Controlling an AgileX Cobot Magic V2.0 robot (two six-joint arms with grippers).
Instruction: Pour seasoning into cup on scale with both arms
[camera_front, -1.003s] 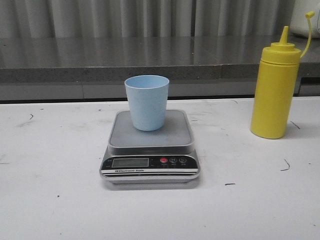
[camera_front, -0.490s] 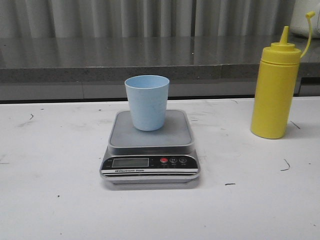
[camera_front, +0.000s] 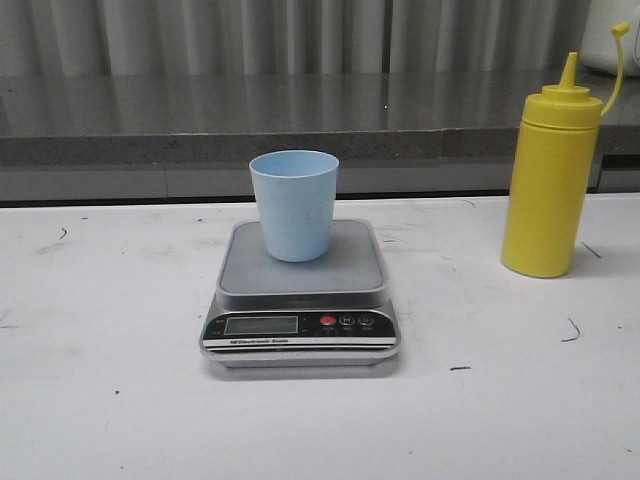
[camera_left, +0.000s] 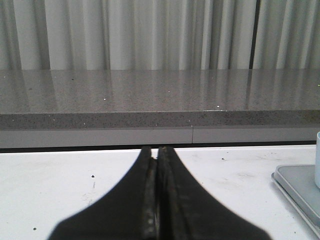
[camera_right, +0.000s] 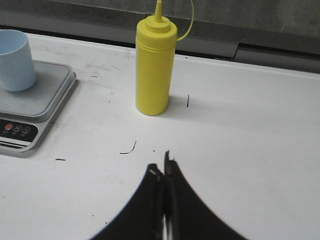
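We see no change across the last second in the front view: cup, scale and bottle sit exactly where they did, and nothing has entered the scene. For the task, that means nothing is being poured or carried at this instant.

The light blue cup (camera_front: 294, 205) stands upright on the platform of the scale (camera_front: 300, 300), toward its far edge. We cannot see into the cup, so we cannot tell whether it holds any seasoning, and the scale's display is too dim to read. The yellow squeeze bottle (camera_front: 549, 175) stands upright on the white table (camera_front: 100, 400) at about 3 o'clock from the cup, well apart from the scale, its cap hanging off the nozzle on its tether.

Our left gripper (camera_left: 158, 200) has its fingers pressed together with nothing between them, well above the table with the scale's edge off to one side. Our right gripper (camera_right: 162, 200) is likewise closed on nothing, with the bottle at about 12 o'clock ahead of it.

This layout fits either a bottle waiting to be picked up or one set back down after pouring.
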